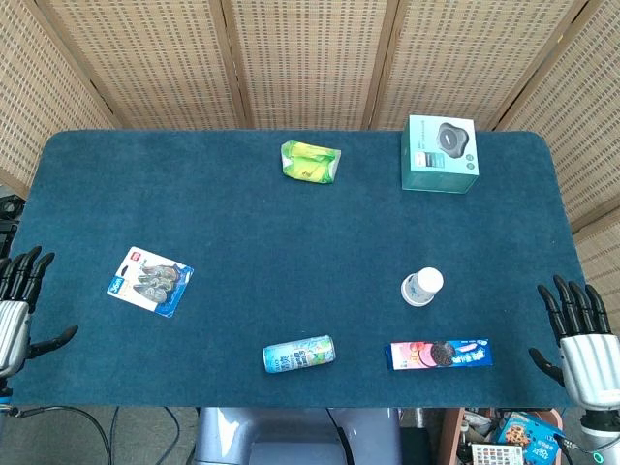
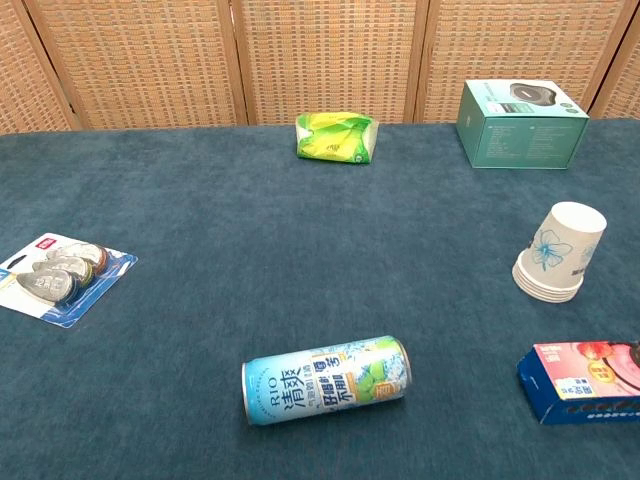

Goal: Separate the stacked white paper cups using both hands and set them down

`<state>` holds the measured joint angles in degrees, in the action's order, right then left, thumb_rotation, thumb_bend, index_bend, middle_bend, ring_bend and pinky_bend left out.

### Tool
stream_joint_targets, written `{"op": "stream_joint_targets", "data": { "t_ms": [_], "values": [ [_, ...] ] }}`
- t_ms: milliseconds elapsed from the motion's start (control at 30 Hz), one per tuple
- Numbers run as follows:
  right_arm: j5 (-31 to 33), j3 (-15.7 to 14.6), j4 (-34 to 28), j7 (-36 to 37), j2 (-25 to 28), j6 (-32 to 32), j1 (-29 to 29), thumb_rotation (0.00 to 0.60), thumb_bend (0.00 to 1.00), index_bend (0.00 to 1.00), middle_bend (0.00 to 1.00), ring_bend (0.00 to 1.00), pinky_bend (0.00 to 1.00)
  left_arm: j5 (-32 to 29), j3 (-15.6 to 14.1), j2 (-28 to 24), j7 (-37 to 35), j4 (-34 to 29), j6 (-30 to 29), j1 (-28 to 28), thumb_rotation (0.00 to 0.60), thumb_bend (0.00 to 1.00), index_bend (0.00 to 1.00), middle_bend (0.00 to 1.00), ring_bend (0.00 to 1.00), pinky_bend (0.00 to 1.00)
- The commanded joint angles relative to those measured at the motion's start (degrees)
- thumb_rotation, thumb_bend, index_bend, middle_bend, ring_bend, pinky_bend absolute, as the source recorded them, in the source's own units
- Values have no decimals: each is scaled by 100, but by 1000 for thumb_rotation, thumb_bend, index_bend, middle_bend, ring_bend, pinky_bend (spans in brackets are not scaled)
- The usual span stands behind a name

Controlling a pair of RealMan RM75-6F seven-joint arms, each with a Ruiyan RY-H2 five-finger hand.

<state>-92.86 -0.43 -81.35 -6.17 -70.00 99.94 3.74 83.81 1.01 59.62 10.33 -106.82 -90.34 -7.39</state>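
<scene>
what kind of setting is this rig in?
Probably a lab or demo booth, not a home: a table covered in blue felt-like cloth, woven screen panels behind it, and unrelated props laid out apart, like the stacked paper cups and a drink can.

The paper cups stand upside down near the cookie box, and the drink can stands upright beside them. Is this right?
Not quite. The drink can lies on its side, as the chest view shows. The stacked paper cups do stand upside down near the cookie box.

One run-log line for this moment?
stage: pre-grasp | cup stack: upside down, untouched, near cookie box | left hand: open | right hand: open
</scene>
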Motion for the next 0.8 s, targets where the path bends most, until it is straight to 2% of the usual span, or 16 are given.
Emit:
{"op": "stream_joint_targets", "data": {
  "t_ms": [33,267,400,433,533,600,700,800],
  "values": [
    [-6,22,1,-23,-9,-18,-12,600,0,0,0,0,0,35,4,6,14,-8,-20,27,600,169,0,0,0,0],
    [-119,-14,-158,286,77,-337,119,600,0,0,0,0,0,16,51,15,23,18,-13,60,600,169,0,0,0,0],
    [-279,-57,-722,996,597,-1479,809,600,0,0,14,0,0,-40,117,50,108,60,23,52,600,169,0,0,0,0],
    [-258,-35,-831,1093,679,-1674,929,600,0,0,22,0,0,-49,128,57,119,58,25,51,600,170,0,0,0,0],
    [35,151,-1330,1461,950,-2789,1586,600,0,8,40,0,0,-116,185,96,209,61,51,41,600,170,0,0,0,0],
    [449,382,-1554,1383,959,-3847,2207,600,0,21,52,0,1,-240,246,160,355,89,106,11,600,170,0,0,0,0],
    [1035,626,-1554,994,823,-4526,2619,600,0,51,73,0,9,-368,299,252,515,141,176,-17,600,170,0,0,0,0],
    [1530,805,-1327,619,513,-4912,2919,600,0,83,102,2,47,-512,346,308,601,196,272,-47,600,170,0,0,0,0]
  ]
}}
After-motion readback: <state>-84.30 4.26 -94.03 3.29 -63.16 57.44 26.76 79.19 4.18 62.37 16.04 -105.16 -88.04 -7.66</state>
